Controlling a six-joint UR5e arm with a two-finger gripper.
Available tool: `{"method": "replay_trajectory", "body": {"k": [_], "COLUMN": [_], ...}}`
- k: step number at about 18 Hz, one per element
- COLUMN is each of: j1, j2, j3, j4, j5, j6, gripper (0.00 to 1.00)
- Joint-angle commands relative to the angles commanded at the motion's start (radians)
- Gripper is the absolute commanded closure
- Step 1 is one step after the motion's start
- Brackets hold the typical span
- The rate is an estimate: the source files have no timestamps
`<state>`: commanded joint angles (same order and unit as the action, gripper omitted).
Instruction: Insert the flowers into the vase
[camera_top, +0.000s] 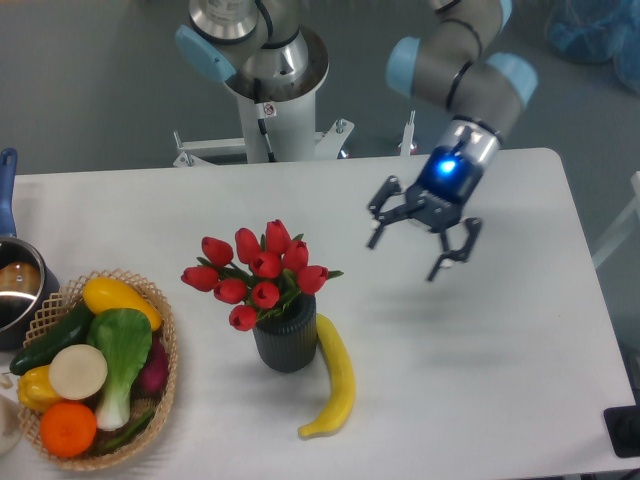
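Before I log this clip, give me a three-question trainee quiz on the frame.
1. True or false: the flowers stand in the vase.
2. What lies against the vase's right side? A) banana B) orange C) pot
3. Fill in: the end effector is ____ and holds nothing.

Key: 1 true. 2 A, the banana. 3 open; it hangs above the table, to the right of the flowers.

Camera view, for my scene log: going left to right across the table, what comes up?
Steel pot, basket of vegetables, flowers in the vase, banana, the open hand.
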<state>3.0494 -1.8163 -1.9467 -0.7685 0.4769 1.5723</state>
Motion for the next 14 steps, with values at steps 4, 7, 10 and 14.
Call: {"method": "replay_trajectory", "body": {"k": [4,7,10,14], "j1": [0.072,0.106,0.129,0.143], "j2": [0.040,0.058,0.080,0.135], "j3": [0.046,0.074,0.094,0.106], "j4": [-0.003,-0.005,-0.006,-0.015], "j5": [0.277,0.497,0.613,0.797], "j6": [0.008,0.018,0.067,0.071], "gripper": [0.00,0.00,0.00,0.00]}}
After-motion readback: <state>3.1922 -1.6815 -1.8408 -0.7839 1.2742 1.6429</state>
